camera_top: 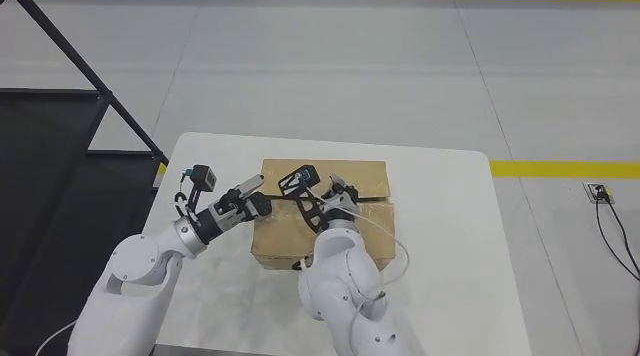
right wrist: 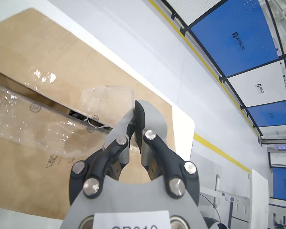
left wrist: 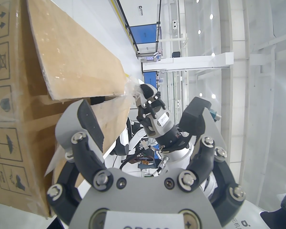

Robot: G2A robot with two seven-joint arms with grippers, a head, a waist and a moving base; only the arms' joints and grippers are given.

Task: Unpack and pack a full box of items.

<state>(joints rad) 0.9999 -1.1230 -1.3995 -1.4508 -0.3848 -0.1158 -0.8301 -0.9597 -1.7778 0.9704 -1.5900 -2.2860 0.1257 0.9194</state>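
Cardboard box (camera_top: 365, 178) sits in the middle of a white table (camera_top: 450, 256), its top flaps nearly shut, with a narrow dark gap along the seam. A strip of clear tape (right wrist: 102, 96) lifts off that seam, clamped in the right pincer (right wrist: 135, 117) just above the box top. The left pincer (left wrist: 143, 114), its fingers apart and holding nothing, hangs just beside the raised flap edge at the box's left side. Unpacking looks barely begun: tape partly peeled, flaps unopened, contents hidden. Bare table lies wide to the right of the box, narrower to its left.
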